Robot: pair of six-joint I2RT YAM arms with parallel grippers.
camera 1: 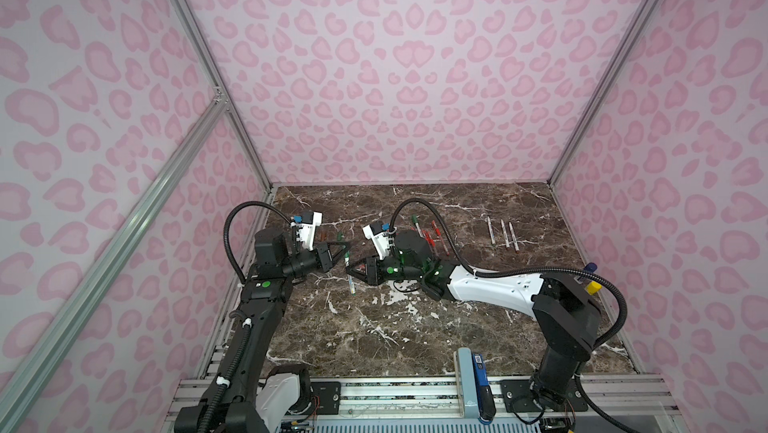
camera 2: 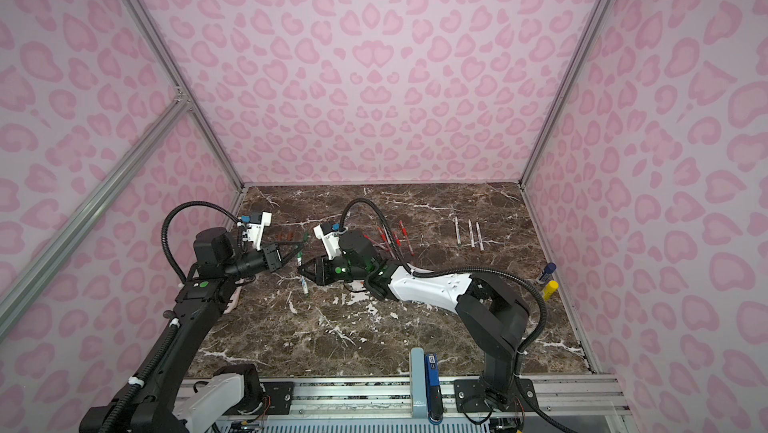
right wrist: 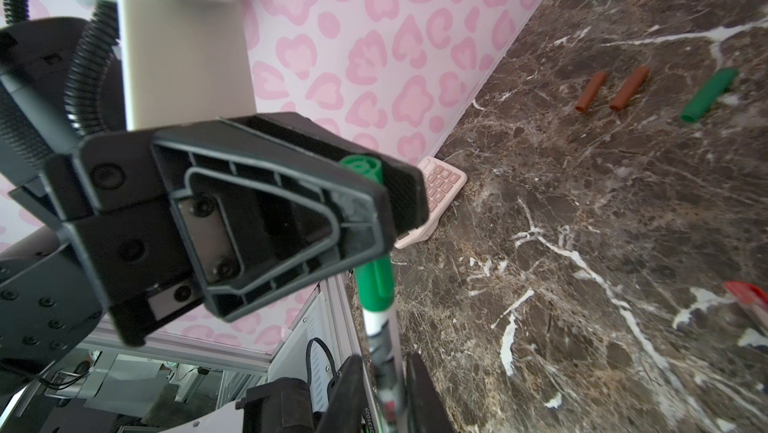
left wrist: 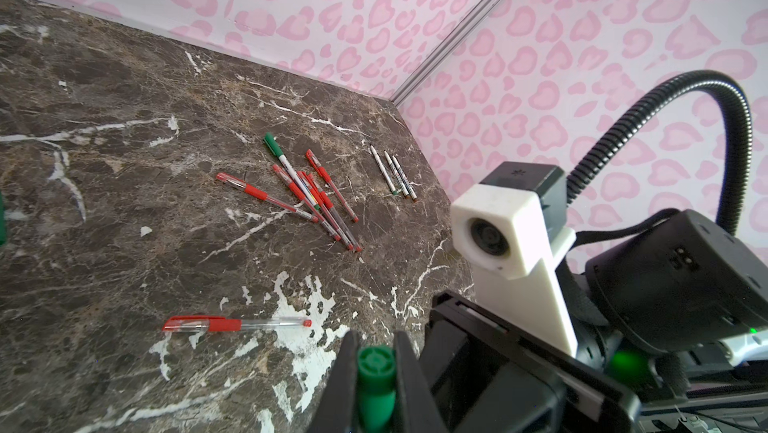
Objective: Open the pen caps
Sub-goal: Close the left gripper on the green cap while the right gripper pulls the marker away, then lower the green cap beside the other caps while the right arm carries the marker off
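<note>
Left of centre over the table (camera 1: 415, 327), left gripper (left wrist: 376, 352) pinches the green cap (left wrist: 376, 381) of a white pen (camera 1: 351, 281). Right gripper (right wrist: 386, 377) straddles its barrel, can't tell if clamped. Cap not off yet. Three loose caps (right wrist: 629, 88) and three bare pens (camera 1: 503, 235) done; red pile (left wrist: 320, 198) to go.

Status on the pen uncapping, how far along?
Done: three loose caps on the table, three bare white pens. In hand: left gripper shut on a green cap, its barrel between the jaws of the right gripper. Left: the capped pile and one lone red pen.
</note>
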